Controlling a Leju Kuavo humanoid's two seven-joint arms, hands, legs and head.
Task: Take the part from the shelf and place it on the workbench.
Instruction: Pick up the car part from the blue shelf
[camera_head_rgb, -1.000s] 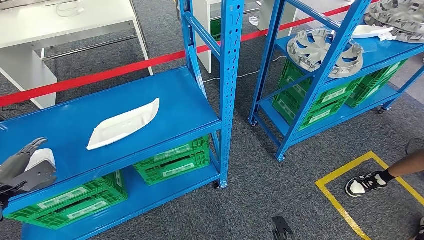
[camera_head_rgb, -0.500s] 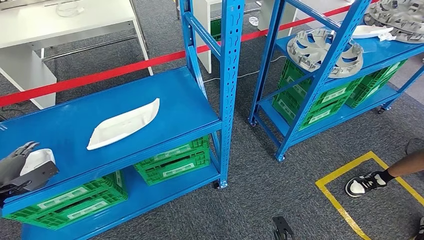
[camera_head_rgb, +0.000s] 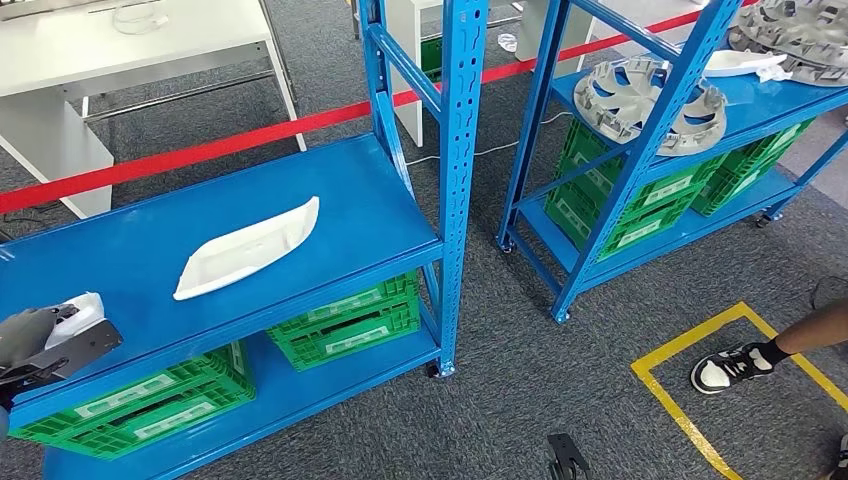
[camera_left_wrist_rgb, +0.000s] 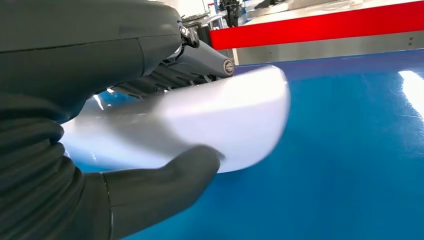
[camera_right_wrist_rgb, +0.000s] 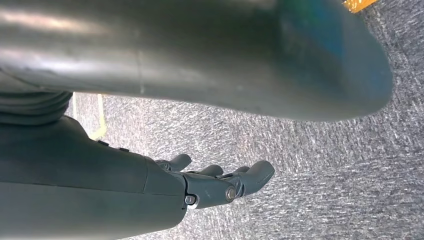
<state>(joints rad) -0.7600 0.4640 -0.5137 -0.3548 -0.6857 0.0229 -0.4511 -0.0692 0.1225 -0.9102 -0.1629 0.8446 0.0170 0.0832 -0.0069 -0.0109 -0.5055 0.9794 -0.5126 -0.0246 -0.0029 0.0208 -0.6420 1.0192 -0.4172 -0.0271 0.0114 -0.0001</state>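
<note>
The left hand (camera_head_rgb: 35, 335) holds a white part (camera_left_wrist_rgb: 200, 125) between thumb and fingers at the blue shelf's (camera_head_rgb: 300, 190) front corner, ready for lifting. The right hand (camera_right_wrist_rgb: 220, 185) hangs with fingers loosely apart, holding nothing. Beyond lies another white part (camera_head_rgb: 245, 250), and behind, the white worktop (camera_head_rgb: 90, 45).

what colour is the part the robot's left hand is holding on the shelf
White: a smooth, glossy white plastic part in the left hand, best seen in the left wrist view.

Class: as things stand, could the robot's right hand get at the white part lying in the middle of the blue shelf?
Probably not: the right hand hangs over carpet, off the blue shelf, though nothing blocks the white part.
</note>
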